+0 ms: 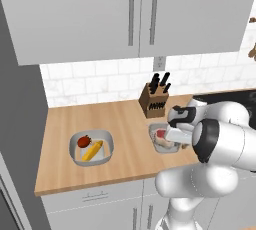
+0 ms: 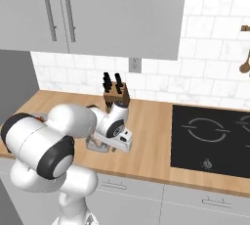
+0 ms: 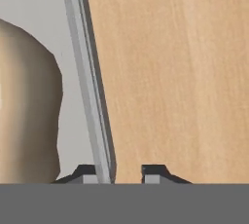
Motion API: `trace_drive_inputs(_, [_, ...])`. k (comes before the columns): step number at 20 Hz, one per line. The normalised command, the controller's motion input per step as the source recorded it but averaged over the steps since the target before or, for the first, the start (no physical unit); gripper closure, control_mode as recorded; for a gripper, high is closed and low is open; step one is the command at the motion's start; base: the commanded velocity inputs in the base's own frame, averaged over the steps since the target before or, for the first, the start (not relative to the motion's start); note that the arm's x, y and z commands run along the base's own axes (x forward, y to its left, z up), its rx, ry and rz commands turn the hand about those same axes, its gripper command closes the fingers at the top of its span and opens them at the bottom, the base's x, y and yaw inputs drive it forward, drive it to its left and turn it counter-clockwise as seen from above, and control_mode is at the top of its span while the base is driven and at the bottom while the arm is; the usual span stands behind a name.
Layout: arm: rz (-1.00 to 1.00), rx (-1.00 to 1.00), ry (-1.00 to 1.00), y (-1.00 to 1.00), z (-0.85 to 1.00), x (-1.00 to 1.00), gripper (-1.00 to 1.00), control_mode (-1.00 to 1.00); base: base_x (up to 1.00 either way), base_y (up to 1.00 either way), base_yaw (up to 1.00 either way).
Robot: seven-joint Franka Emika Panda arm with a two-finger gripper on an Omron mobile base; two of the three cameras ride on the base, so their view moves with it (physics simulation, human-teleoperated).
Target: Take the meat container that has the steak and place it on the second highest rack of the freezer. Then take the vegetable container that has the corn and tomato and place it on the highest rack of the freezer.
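Jaws: in the hand view the gripper (image 3: 119, 172) has one dark tip on each side of the grey rim of the meat container (image 3: 90, 86); one tip touches the rim's inner face, the other stands a little apart on the wood side, so whether the rim is truly clamped I cannot tell.
Jaw gap: narrow, with the thin container wall between the tips.
Meat container: a shallow grey tray (image 1: 156, 133) on the wooden tabletop (image 1: 125, 124), near its front edge, partly hidden by the white arm in both base views.
Steak: a red-centred slab with a pale edge (image 1: 161, 135) lies inside that tray; in the hand view a pale tan lump sits on the tray floor just beside the rim.
Vegetable container: a second grey tray (image 1: 107, 144) to the left on the same tabletop, well apart from the meat container.
Tomato: round and red (image 1: 84, 140), in the rear part of the vegetable tray.
Corn: a yellow cob (image 1: 92, 151) lying diagonally, just beside the tomato.
Knife block: wooden, with dark handles (image 1: 155, 99), behind the meat container at the tiled wall.
Cooktop: black glass with ring marks (image 2: 210, 138), to the right of the arm.
Writing: no readable labels or brands.
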Motion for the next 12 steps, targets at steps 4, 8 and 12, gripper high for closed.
trace_drive_inputs(4, [-0.01,0.0,0.0,0.0,0.01,0.0,1.0,-1.0,0.0,0.0,0.0])
trace_drive_inputs(8, [-0.03,-0.02,0.0,0.0,0.33,-0.06,1.0,-1.0,0.0,0.0,0.0])
trace_drive_inputs(12, [0.0,0.0,-0.01,0.0,0.74,-0.21,1.0,-1.0,0.0,0.0,0.0])
